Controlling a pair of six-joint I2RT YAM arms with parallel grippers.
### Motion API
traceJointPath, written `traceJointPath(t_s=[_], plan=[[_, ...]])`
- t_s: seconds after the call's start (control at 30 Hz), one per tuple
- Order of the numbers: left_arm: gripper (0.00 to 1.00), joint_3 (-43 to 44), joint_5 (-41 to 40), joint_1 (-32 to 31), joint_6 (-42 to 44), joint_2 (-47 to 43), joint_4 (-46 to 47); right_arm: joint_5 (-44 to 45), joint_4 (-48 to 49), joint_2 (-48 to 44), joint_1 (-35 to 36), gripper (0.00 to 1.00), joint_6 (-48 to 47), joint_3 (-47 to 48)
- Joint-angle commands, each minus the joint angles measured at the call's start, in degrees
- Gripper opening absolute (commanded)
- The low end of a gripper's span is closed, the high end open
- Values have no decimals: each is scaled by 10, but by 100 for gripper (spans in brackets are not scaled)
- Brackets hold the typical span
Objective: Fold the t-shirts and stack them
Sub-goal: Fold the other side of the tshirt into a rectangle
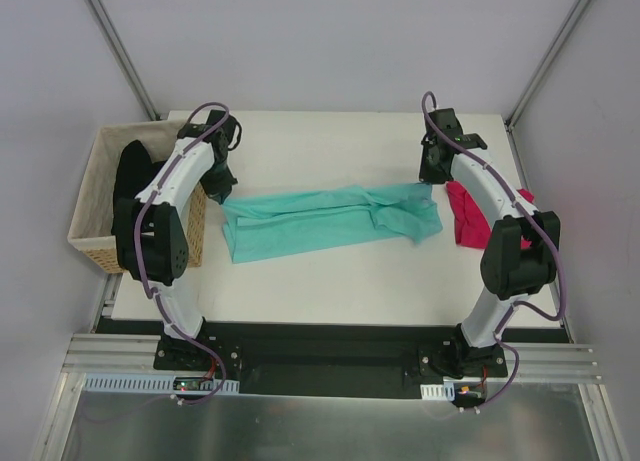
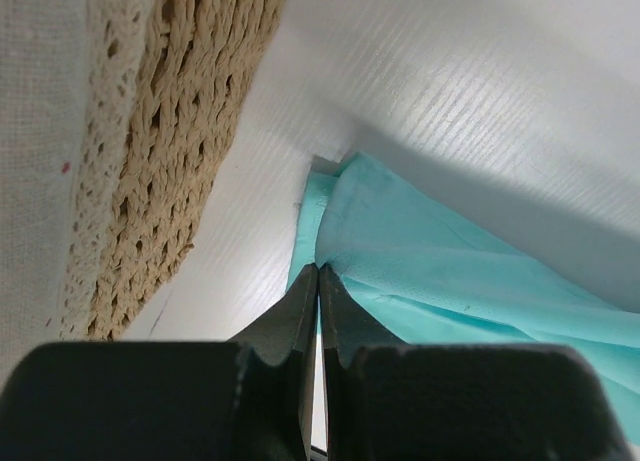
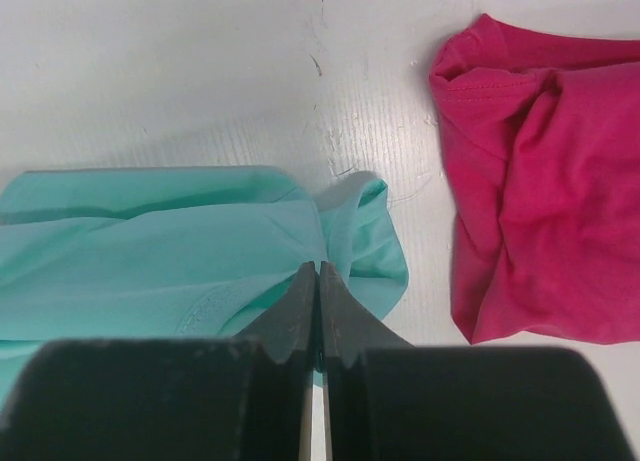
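A teal t-shirt lies stretched lengthwise across the middle of the white table. My left gripper is shut on its left end, and the left wrist view shows the jaws pinching the teal cloth at the tip. My right gripper is shut on the shirt's right end, with teal cloth pinched at the tip. A crumpled pink t-shirt lies to the right of the teal one, partly under my right arm; it also shows in the right wrist view.
A wicker basket with a white lining stands at the table's left edge, holding dark cloth. Its woven wall is close beside my left gripper. Frame posts rise at the back corners.
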Motion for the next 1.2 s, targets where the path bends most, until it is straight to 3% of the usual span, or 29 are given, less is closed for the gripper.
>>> traceJointPath(t_s=[0.0, 0.6, 1.17], plan=[[0, -13, -16, 7, -10, -43, -23, 0, -12, -10, -6, 1, 30, -4], [0, -54, 34, 3, 30, -10, -43, -98, -25, -1, 26, 1, 160, -92], [0, -111, 37, -13, 52, 20, -49, -82, -62, 7, 48, 1, 231, -154]])
